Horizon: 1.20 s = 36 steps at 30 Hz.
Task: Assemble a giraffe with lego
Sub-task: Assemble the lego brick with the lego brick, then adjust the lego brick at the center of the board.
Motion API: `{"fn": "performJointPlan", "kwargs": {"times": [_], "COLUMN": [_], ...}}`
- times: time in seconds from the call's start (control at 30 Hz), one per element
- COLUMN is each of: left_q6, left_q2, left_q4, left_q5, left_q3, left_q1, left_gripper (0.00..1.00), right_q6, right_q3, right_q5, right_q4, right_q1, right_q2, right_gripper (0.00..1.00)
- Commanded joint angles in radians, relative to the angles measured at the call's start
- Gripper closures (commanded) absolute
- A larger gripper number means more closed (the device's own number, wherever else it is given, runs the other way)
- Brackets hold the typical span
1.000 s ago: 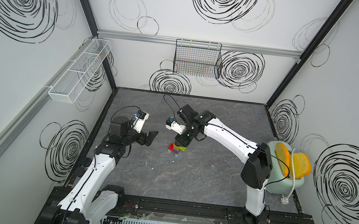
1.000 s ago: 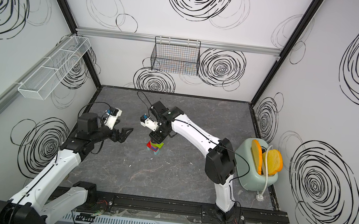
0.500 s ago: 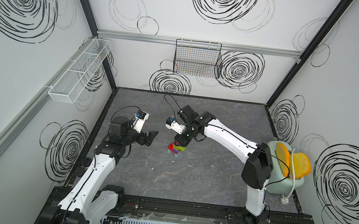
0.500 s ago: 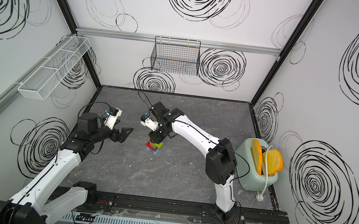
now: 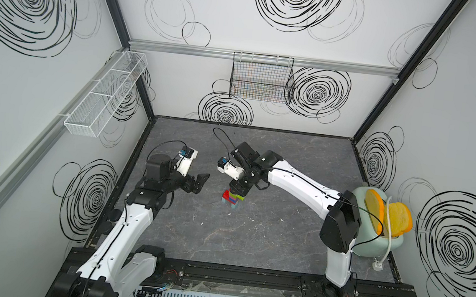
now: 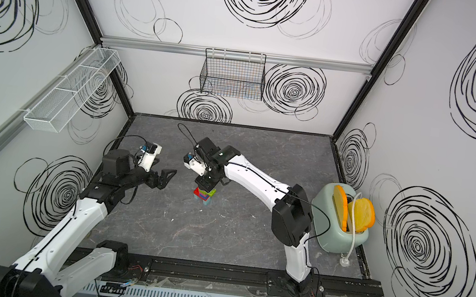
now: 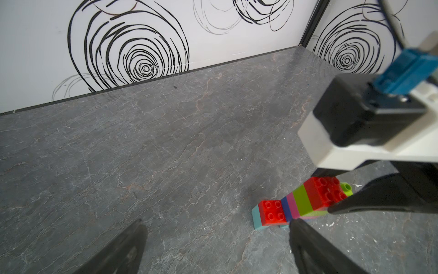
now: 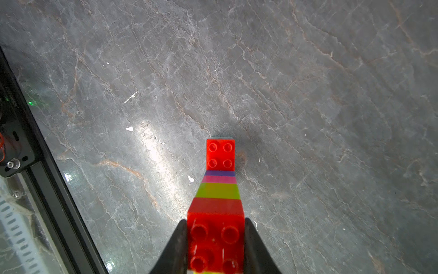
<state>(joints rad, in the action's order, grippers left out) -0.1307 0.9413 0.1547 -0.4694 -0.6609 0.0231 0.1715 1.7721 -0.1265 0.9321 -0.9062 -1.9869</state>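
- Table (image 5: 249,243): a dark stone-look surface under both my pairs of fingers. No loose brick shows on it in both top views.
- Toaster (image 5: 374,234): pale green, with two slices of toast standing in it. It is well apart from my right fingers, out past that arm's base, and has no part in this job.
- Left gripper (image 5: 199,180): it hangs above the table with its jaws spread wide and nothing between them. It points toward the figure but does not touch it. Its position is unchanged over the last second.
- Right gripper (image 8: 215,223): it points straight down, clamped on the top red brick with one finger (image 8: 177,246) against each side. There has been no shift in grip, but a small move down, over the last second.
- Giraffe (image 7: 296,204): it stands upright on the table directly beneath my right fingers and a little ahead of my left ones. From the bottom up it has cyan legs, a red body, and blue, pink and lime neck bands.
- Top red brick (image 8: 215,239): it sits flush on the lime brick below, with no gap visible.
- Finding: with every visible brick stacked, I judge the press finished and the build complete. What remains is for the right fingers to let go without tipping the figure.
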Motion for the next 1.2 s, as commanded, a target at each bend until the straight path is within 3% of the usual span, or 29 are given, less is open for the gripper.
{"fn": "performJointPlan", "kwargs": {"times": [0.0,0.13,0.27,0.37,0.43,0.9,1.03,1.17], "left_q6": [-0.004,-0.006,-0.006,-0.004,-0.005,-0.005,-0.011,-0.026], "left_q2": [-0.003,-0.003,-0.004,-0.005,-0.005,-0.011,-0.008,-0.001], "left_q4": [-0.047,-0.046,-0.048,-0.048,-0.047,-0.044,-0.043,-0.056], "left_q5": [-0.014,-0.013,-0.014,-0.013,-0.014,-0.012,-0.009,0.041], "left_q3": [0.007,0.009,0.009,0.010,0.010,0.009,0.008,0.002], "left_q1": [-0.006,-0.006,-0.006,-0.006,-0.006,-0.006,-0.006,0.006], "left_gripper": [0.02,0.02,0.02,0.02,0.02,0.02,0.02,0.02], "right_q6": [-0.003,0.009,0.017,0.020,0.020,-0.002,-0.026,-0.056], "right_q3": [-0.125,-0.085,0.014,0.089,0.126,0.290,0.247,0.096], "right_q5": [0.093,0.074,0.082,0.087,0.106,0.068,0.082,0.070], "right_q4": [0.130,0.146,0.170,0.169,0.162,0.139,0.090,-0.042], "right_q1": [-0.006,-0.001,0.017,0.037,0.056,0.216,0.255,0.317], "right_q2": [-0.150,-0.140,-0.121,-0.101,-0.092,-0.071,-0.008,0.119], "right_gripper": [0.81,0.78,0.56,0.30,0.01,0.01,0.01,0.01]}}
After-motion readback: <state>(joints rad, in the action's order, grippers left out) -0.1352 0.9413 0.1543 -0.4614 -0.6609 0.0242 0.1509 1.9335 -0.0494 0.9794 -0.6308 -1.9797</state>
